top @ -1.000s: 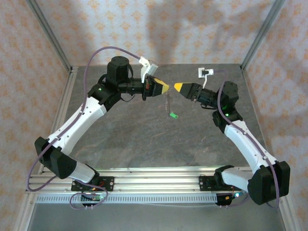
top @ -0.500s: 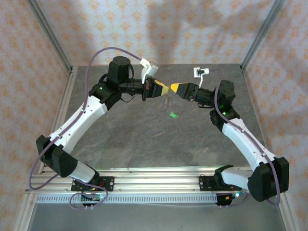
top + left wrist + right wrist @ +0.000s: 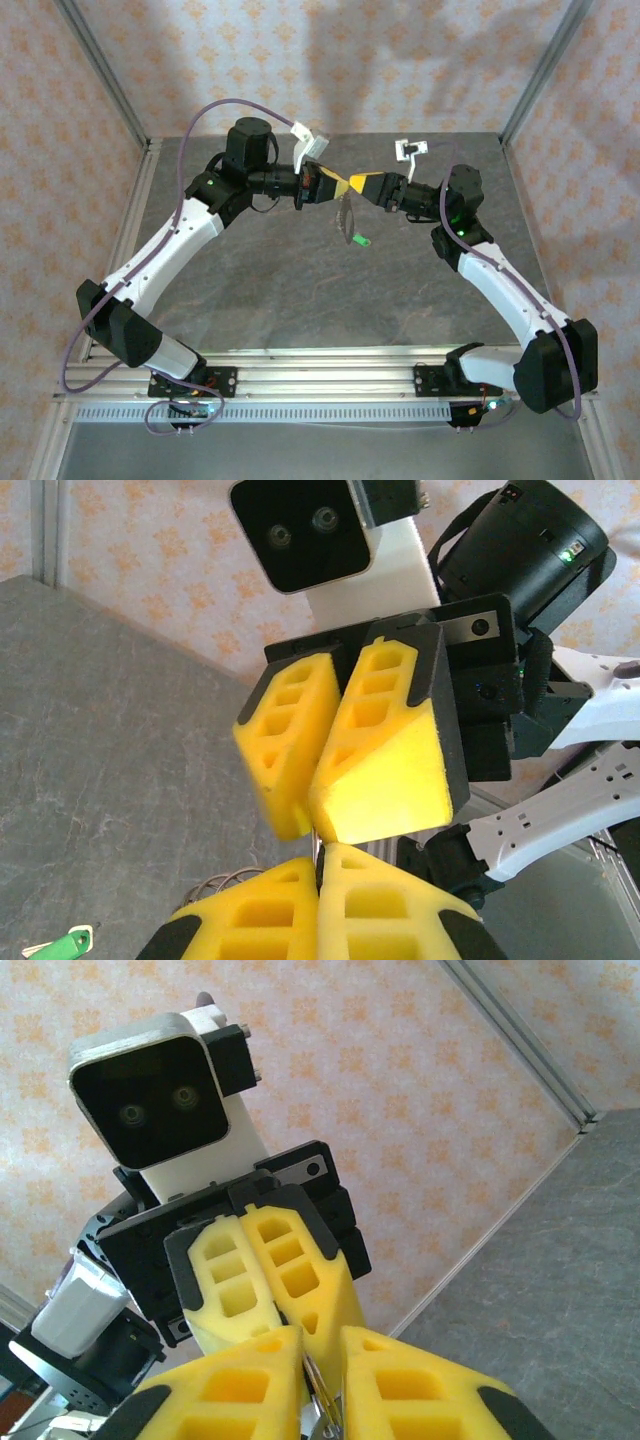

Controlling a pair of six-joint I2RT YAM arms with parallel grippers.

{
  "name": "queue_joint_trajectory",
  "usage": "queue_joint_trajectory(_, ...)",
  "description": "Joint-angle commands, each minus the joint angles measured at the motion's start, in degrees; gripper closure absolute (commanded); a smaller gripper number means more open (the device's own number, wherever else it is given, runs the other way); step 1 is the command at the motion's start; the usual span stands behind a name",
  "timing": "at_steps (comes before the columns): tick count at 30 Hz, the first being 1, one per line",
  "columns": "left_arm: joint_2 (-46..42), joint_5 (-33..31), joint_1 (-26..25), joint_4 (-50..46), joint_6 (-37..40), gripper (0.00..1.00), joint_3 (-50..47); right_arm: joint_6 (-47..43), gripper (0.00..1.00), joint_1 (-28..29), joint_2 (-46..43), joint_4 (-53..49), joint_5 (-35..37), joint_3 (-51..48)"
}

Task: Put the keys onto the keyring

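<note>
My left gripper (image 3: 341, 186) and right gripper (image 3: 360, 183) meet tip to tip above the back middle of the table. The left gripper (image 3: 322, 852) is shut, with a thin metal edge of the keyring (image 3: 321, 842) pinched between its pads; pale wire loops show beside its left finger. The right gripper (image 3: 322, 1360) has its fingers drawn close around the keyring's thin tan wires (image 3: 324, 1392), directly facing the left fingers (image 3: 300, 1285). The keyring hangs as a short grey loop below the meeting point.
A small green tag (image 3: 361, 240) (image 3: 66, 944) lies on the grey table (image 3: 300, 290) just below the hanging keyring. Metal frame posts and patterned walls enclose the back and sides. Both arms arch in from the near rail.
The right gripper has moved left up to the left gripper's tips and its fingers have closed in. The hanging keyring has shifted slightly. The left arm has stayed still.
</note>
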Motion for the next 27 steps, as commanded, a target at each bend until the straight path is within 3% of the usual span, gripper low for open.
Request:
queue_joint_trajectory(1,-0.1,2.2,-0.5,2.1,1.1,1.0,1.7,-1.1,0.91,0.8,-0.1,1.3,-1.9,0.9)
queue_joint_trajectory(3,-0.1,2.2,-0.5,2.2,1.0,1.0,1.7,-1.2,1.0,0.8,-0.1,1.3,-2.3,0.9)
queue_joint_trajectory(9,-0.2,2.1,-0.4,2.5,0.8,1.0,1.7,-2.6,1.0,0.8,-0.6,-0.4,-2.7,0.7)
queue_joint_trajectory(11,-0.3,2.0,-0.5,2.5,0.9,1.0,1.6,-3.6,0.87,0.8,-0.9,-2.0,-2.3,0.7)
queue_joint_trajectory(13,-0.4,2.0,-0.4,2.5,0.9,1.0,1.6,-4.3,0.83,0.8,-1.1,-2.9,-2.3,0.7)
queue_joint_trajectory(18,-0.5,1.9,-0.4,2.4,1.0,1.0,1.4,-5.4,0.82,0.7,-2.7,-4.5,-2.0,-0.1)
queue_joint_trajectory(22,-0.6,1.8,-0.5,2.3,1.1,1.0,1.4,-5.6,0.73,0.6,-3.5,-4.7,-1.7,-1.0)
queue_joint_trajectory(27,-0.7,1.8,-0.4,2.4,1.1,1.0,1.4,-5.6,0.73,0.5,-3.8,-4.7,-1.7,-1.4)
